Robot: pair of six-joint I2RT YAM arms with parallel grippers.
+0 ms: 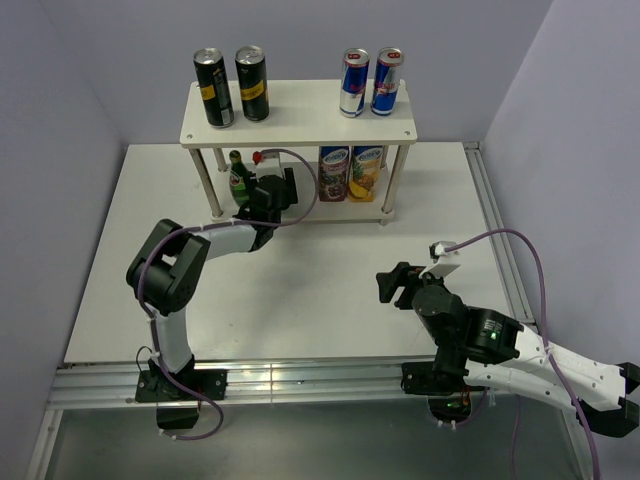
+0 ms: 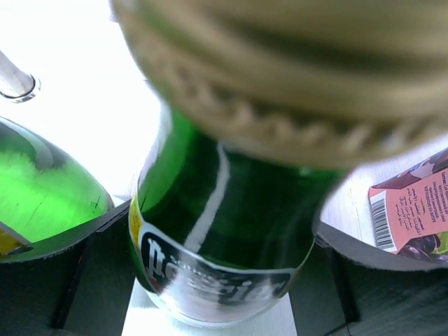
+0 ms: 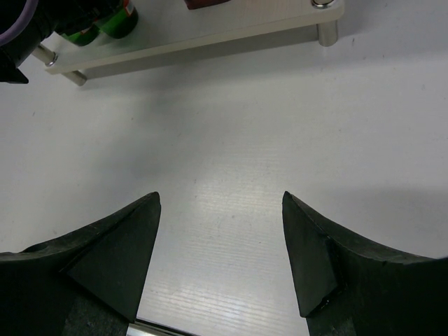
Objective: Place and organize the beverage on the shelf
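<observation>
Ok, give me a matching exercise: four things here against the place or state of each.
1 black cans
2 blue cans
3 cartons
4 right gripper

A shelf lower tier, right
B top tier, left
C open, holding nothing
D top tier, right

Pairs: 1-B, 2-D, 3-A, 4-C

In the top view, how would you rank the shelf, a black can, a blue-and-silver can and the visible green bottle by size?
1. shelf
2. black can
3. blue-and-silver can, slightly shorter
4. green bottle, partly hidden: unsure
</observation>
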